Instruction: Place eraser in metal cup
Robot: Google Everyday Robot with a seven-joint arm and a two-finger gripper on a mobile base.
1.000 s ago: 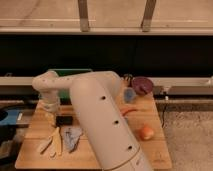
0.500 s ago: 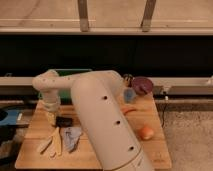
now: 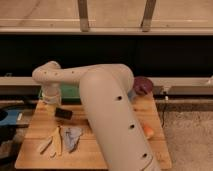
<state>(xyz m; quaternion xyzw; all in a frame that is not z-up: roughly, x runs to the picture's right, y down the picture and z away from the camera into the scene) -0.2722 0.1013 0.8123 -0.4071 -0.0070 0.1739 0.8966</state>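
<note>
Worktop [image 3: 40, 125] front-left: pale strips [image 3: 51, 145], blue-grey piece [image 3: 72, 137]. Orange item [image 3: 148, 131] right of 1 big arm [image 3: 115, 120]. Eraser [image 3: 63, 113] held above worktop, left-rear. Gripper [image 3: 50, 99] just behind eraser, pointing down; closed on it. Green item [image 3: 70, 91] behind gripper. Purple bowl [image 3: 143, 86] far right.

The cream gripper [image 3: 51, 100] hangs at ten o'clock of the black eraser [image 3: 63, 113] held above the tan table [image 3: 35, 131], with a maroon bowl [image 3: 143, 86] at two o'clock.

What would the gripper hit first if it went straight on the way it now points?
Most likely the wooden table, near its back left corner. The gripper points down, and the black eraser is held in its fingers.
</note>
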